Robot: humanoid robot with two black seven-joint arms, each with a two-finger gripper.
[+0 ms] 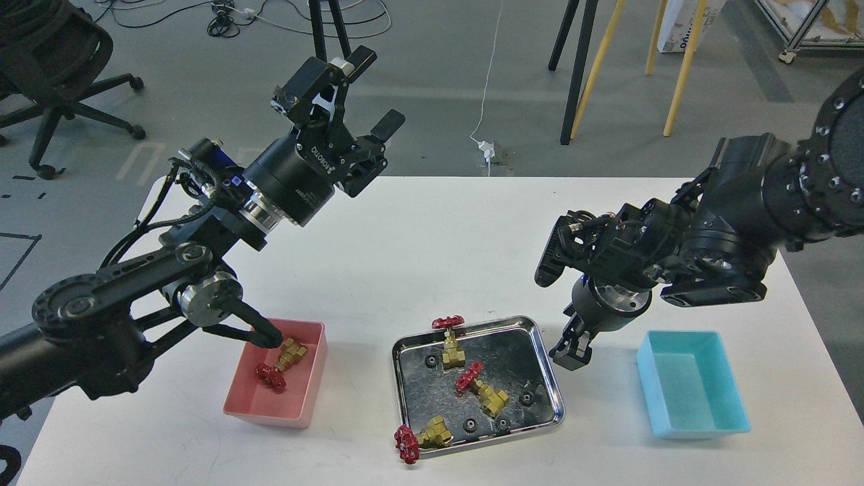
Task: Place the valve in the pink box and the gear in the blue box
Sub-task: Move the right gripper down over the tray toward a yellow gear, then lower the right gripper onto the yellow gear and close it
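Brass valve (283,362) lies inside your pink box (312,395), left of the steel tray (548,378). Your left gripper (368,94) stands apart; right gripper (572,351), fingers indistinct, hangs between tray and blue box (729,422).

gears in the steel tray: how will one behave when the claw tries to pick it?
Each gear looks tiny, flat and rigid, so probably light but hard to pinch off the tray. The tray looks polished, so a nudged gear will likely skate. Lying flat, it shouldn't roll. The right claw hangs nearest.
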